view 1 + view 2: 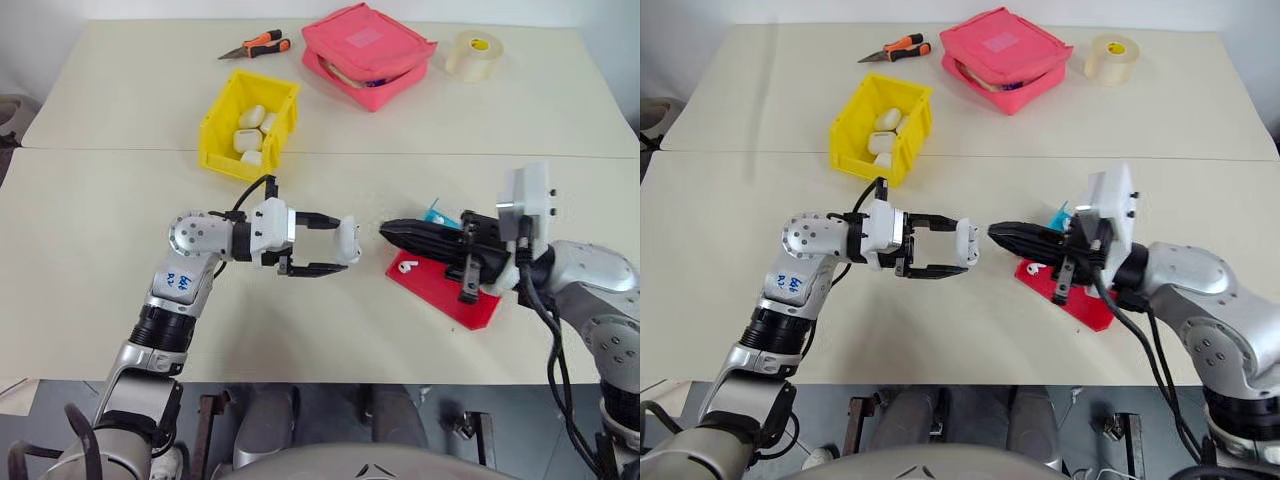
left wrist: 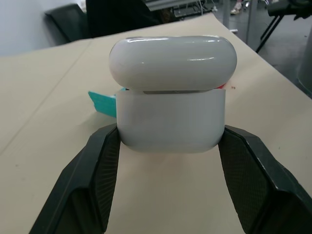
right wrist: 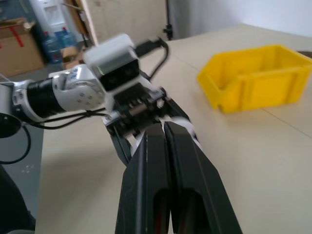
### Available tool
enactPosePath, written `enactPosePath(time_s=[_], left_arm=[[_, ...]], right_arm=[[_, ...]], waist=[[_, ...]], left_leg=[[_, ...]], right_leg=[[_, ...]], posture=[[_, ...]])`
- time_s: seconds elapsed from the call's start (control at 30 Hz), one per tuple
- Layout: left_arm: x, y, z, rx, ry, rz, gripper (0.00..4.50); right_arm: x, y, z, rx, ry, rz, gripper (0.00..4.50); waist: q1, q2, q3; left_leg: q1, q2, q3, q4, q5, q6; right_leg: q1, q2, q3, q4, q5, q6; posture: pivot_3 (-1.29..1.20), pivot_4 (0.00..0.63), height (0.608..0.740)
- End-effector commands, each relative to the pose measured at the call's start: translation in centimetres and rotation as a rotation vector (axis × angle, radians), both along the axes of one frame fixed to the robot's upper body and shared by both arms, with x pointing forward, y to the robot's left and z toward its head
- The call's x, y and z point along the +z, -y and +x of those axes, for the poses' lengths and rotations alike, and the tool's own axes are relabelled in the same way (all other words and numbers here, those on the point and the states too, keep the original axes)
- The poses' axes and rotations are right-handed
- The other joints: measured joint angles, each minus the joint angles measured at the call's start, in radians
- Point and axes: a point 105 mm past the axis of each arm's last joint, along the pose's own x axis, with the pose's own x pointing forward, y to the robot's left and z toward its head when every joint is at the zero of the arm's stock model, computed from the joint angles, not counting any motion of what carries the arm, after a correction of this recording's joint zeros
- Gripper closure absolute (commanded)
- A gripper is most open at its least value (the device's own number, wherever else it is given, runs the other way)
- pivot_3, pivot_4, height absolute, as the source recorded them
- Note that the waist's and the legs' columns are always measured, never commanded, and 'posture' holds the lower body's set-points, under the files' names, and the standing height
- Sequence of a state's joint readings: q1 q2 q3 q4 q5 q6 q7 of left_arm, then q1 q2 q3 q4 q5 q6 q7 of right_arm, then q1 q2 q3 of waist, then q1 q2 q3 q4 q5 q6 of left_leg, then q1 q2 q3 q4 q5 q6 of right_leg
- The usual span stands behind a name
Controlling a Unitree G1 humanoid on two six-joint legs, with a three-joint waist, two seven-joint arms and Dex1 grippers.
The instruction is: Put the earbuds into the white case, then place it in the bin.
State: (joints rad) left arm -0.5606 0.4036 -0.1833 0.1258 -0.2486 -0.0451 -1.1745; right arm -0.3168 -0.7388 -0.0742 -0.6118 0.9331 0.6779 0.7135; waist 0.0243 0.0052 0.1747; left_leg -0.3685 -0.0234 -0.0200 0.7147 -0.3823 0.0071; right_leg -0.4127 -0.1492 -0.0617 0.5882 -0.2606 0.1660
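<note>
Beige table [image 1: 120, 240]: yellow bin [image 1: 222, 130] holds several white cases; red tray [image 1: 450, 290] holds one earbud [image 1: 405, 267]. Left gripper [image 1: 335, 243] clamps white case [image 1: 347, 241]; right gripper [image 1: 385, 229] fully closed, empty, just beside case.

We see the bin [image 1: 222, 130] upper left of centre, cases lying inside it. Behind it at the top sit pliers [image 1: 256, 46], a pouch [image 1: 368, 52] and a tape roll [image 1: 473, 55], left to right. At centre right a tray [image 1: 440, 290] holds one earbud [image 1: 405, 267].
</note>
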Motion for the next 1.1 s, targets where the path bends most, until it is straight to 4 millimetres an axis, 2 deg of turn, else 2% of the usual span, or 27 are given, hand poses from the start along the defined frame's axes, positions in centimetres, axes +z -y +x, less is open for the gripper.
enactPosePath(time_s=[0.03, 0.2, 0.33, 0.5, 0.6, 0.77, 0.8, 0.83, 0.9, 0.93, 1.03, 1.1], left_arm=[[0.7, 0.8, -0.3, -0.035, 0.03, 0.01, 1.78], [0.2, 0.6, -0.6, -0.06, 0.019, 0.029, 1.78], [0.2, 0.5, -0.5, -0.045, 0.026, 0.015, 1.78], [0.3, -0.1, -0.5, -0.03, 0.034, -0.022, 1.78], [0.4, -1.1, -1.3, -0.061, 0.069, -0.1, 1.78], [0.6, -3.7, -0.9, 0.052, 0.037, -0.227, 1.78], [0.7, -4.1, -0.9, 0.074, 0.036, -0.251, 1.78], [0.9, -4.8, -0.9, 0.108, 0.029, -0.282, 1.78], [1.3, -6.1, -0.7, 0.186, 0.009, -0.357, 1.78], [2.2, -6.8, -1.0, 0.205, 0.007, -0.433, 1.78], [2.9, -9.1, -0.6, 0.359, -0.007, -0.535, 1.78], [2.7, -10.5, -0.4, 0.458, -0.025, -0.564, 1.78]], right_arm=[[0.4, -1.5, -0.2, 0.061, 0.027, -0.048, 4.44], [-0.2, -2.5, 0.2, 0.091, 0.001, -0.112, 4.44], [-1.5, -2.2, 0.9, 0.056, -0.022, -0.171, 4.44], [-2.8, -0.1, 1.3, -0.016, -0.048, -0.192, 4.44], [-3.4, 2.7, 1.9, -0.167, -0.055, -0.195, 4.44], [-2.5, 5.5, 0.5, -0.263, 0.014, -0.06, 4.44], [-2.2, 5.9, 0.1, -0.275, 0.024, -0.018, 4.28], [-1.4, 6.3, -0.2, -0.295, 0.111, 0.025, 4.04], [-1.1, 7.4, -0.6, -0.345, 0.153, 0.08, 3.49], [-1.4, 7.9, -0.7, -0.369, 0.156, 0.085, 3.16], [-2.8, 8.3, -1.1, -0.394, 0.186, 0.026, 2.1], [-2.4, 8.3, -0.8, -0.43, 0.245, 0.022, 1.43]], waist=[[0.0, 0.0, 0.0], [-0.001, 0.0, 0.0], [0.0, 0.0, 0.0], [0.001, 0.0, 0.0], [0.001, 0.0, 0.0], [0.001, 0.0, 0.0], [0.001, 0.0, 0.0], [0.001, 0.0, 0.0], [0.0, 0.0, 0.0], [0.0, 0.0, 0.0], [-0.001, 0.0, 0.0], [-0.001, 0.0, 0.0]], left_leg=[[0.0, 0.0, 0.0, 0.0, 0.0, 0.0], [0.0, 0.0, 0.0, 0.0, 0.0, 0.0], [0.0, 0.0, 0.0, 0.0, 0.0, 0.0], [-0.001, 0.0, 0.0, -0.001, 0.0, 0.0], [-0.001, 0.0, 0.0, 0.0, 0.0, 0.0], [0.0, 0.0, 0.001, 0.0, 0.0, 0.0], [0.0, 0.001, 0.001, 0.0, 0.0, 0.0], [0.0, 0.001, 0.001, 0.0, 0.0, 0.0], [0.0, 0.001, 0.001, 0.0, 0.0, 0.0], [0.001, 0.001, 0.001, 0.0, 0.0, 0.0], [0.001, 0.001, 0.001, 0.0, 0.0, 0.0], [0.002, 0.001, 0.001, 0.0, 0.0, 0.0]], right_leg=[[0.0, 0.0, 0.0, 0.0, 0.0, 0.0], [0.0, 0.0, -0.001, -0.001, 0.0, 0.0], [0.0, 0.0, -0.001, 0.0, 0.0, 0.0], [0.0, 0.0, -0.001, -0.001, 0.0, 0.0], [0.0, 0.0, -0.001, -0.001, 0.0, 0.0], [0.0, 0.0, -0.001, 0.0, 0.0, 0.0], [0.0, 0.0, -0.001, 0.0, 0.0, 0.0], [0.0, 0.0, -0.001, 0.0, 0.0, 0.0], [0.0, 0.0, -0.001, 0.0, 0.0, 0.0], [0.0, 0.0, 0.0, 0.001, 0.0, 0.0], [0.0, 0.0, 0.0, 0.001, 0.0, 0.0], [0.0, 0.0, 0.001, 0.001, 0.0, 0.0]], posture=[[0.0, 0.15, 0.74], [0.0, 0.15, 0.74], [0.0, 0.15, 0.74], [0.0, 0.15, 0.74], [0.0, 0.15, 0.74], [0.0, 0.15, 0.74], [0.0, 0.15, 0.74], [0.0, 0.15, 0.74], [0.0, 0.15, 0.74], [0.0, 0.15, 0.74], [0.0, 0.15, 0.74], [0.0, 0.15, 0.74]])
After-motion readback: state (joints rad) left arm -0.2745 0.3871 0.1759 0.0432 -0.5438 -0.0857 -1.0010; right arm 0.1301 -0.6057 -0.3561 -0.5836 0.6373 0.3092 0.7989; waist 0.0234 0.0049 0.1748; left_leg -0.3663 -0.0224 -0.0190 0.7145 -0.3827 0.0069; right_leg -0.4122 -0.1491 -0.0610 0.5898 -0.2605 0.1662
